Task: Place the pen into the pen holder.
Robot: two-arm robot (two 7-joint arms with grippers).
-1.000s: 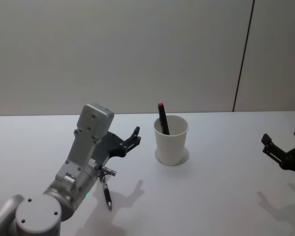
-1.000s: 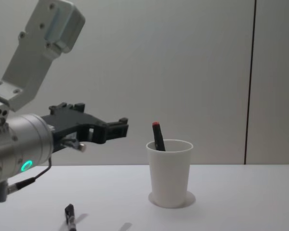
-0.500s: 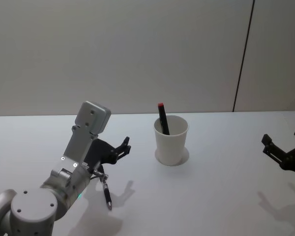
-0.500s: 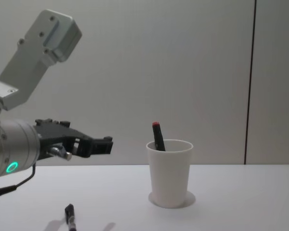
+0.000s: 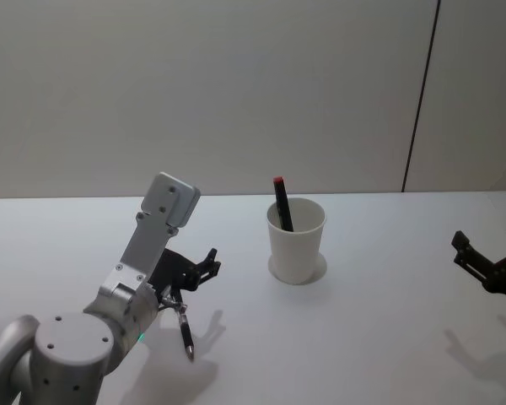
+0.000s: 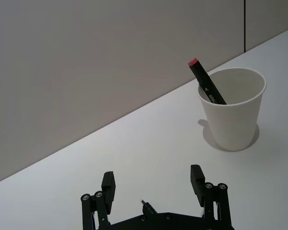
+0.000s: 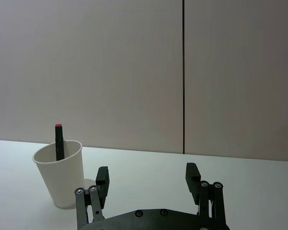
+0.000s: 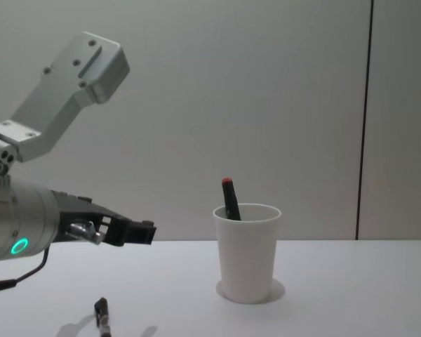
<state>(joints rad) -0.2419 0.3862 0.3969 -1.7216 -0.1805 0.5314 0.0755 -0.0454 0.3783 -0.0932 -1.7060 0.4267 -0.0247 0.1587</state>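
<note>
The pen holder (image 5: 297,243), a white paper cup, stands upright mid-table with a black, red-tipped pen (image 5: 281,202) leaning inside it; both also show in the chest view as pen holder (image 8: 247,254) and red-tipped pen (image 8: 229,198). A second black pen (image 5: 184,330) lies flat on the table, seen lower left as pen (image 8: 102,315). My left gripper (image 5: 211,263) hovers open and empty just above and behind that lying pen, left of the cup. In the left wrist view the left gripper (image 6: 152,184) points toward the cup (image 6: 233,112). My right gripper (image 5: 487,234) rests open at the far right.
The white table (image 5: 363,337) ends at a plain grey wall (image 5: 236,93) close behind the cup. A dark vertical seam (image 5: 422,93) runs down the wall to the right of the cup.
My left gripper has drawn back away from the cup and sunk lower, toward the pen lying on the table. The right arm, the cup and both pens have stayed put.
</note>
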